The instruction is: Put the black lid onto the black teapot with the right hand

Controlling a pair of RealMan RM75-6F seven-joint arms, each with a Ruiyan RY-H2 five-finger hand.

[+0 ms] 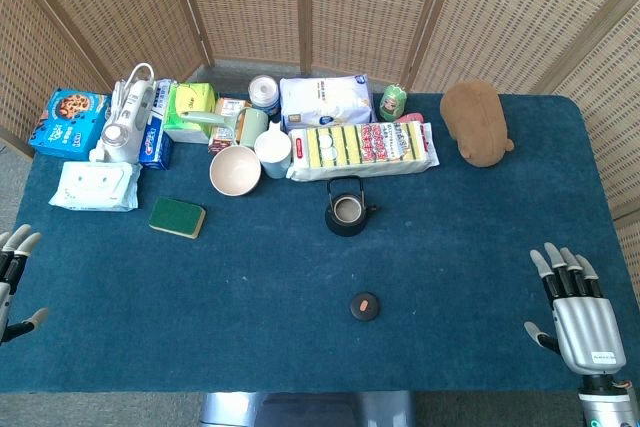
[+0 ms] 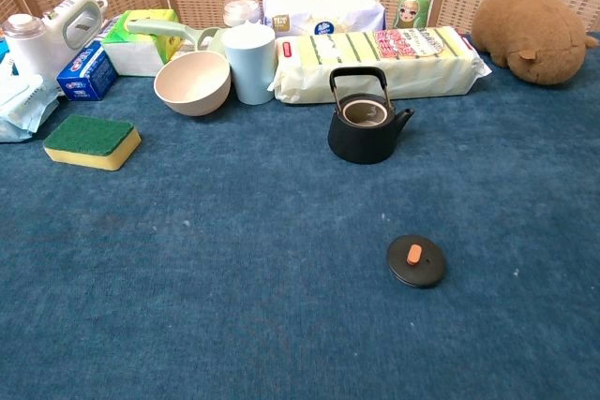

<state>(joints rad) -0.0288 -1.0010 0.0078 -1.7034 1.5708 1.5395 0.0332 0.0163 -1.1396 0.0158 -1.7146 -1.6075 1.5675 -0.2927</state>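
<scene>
The small round black lid [image 2: 416,261] with an orange knob lies flat on the blue-covered worktop [image 2: 234,259], knob up, nearer the robot than the black cast-iron teapot [image 2: 366,128] and clearly apart from it. The teapot stands upright with its handle raised and its mouth uncovered, spout pointing right in the chest view, just in front of a long pack of yellow sponge cloths [image 2: 375,58].

The right robot hand [image 1: 577,302] hovers at the near right corner of the worktop, fingers spread and holding nothing, well apart from the lid. The left robot hand [image 1: 14,272] shows only partly at the left edge of the head view; its visible fingers are apart and nothing is in them.

To the left of the teapot stand a pale blue cup [image 2: 249,63] and a beige bowl [image 2: 192,82], touching or nearly so. A green and yellow scouring sponge [image 2: 91,141] lies further left. A brown plush toy [image 2: 534,30] rests at the far right, beyond the sponge cloth pack.
</scene>
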